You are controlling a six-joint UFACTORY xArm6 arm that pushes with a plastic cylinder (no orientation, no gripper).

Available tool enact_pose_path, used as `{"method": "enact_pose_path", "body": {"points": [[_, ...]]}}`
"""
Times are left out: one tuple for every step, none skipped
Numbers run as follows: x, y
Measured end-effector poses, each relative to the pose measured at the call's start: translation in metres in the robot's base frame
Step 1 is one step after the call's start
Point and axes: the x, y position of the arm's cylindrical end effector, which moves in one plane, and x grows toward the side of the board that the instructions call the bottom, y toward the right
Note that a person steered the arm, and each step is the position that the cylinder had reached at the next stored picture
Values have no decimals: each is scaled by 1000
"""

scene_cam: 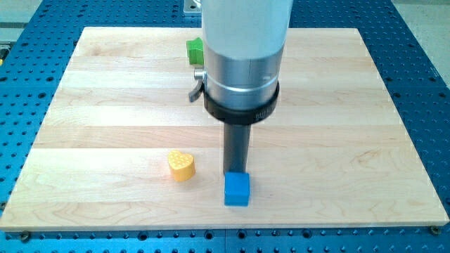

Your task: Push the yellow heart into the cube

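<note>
Yellow heart [182, 165] lies on wooden surface [337, 140], just to view's left of blue cube [237, 188], apart. My tip [236, 172] sits just behind cube's top edge; contact can't tell. No pincer fitted. Green block [195, 51] partly hidden near view's top.

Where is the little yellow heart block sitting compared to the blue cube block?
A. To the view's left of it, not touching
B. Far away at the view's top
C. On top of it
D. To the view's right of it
A: the yellow heart block lies on the wooden board to the view's left of the blue cube block, with bare wood between them.
</note>
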Motion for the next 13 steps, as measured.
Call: {"method": "enact_pose_path", "body": {"points": [[3,9],[-30,17],[-86,-13],[-130,-58],[-121,-112],[-52,-120],[-35,-120],[-7,-112],[-16,-56],[-16,-51],[-47,-51],[-98,-50],[-100,-42]]}}
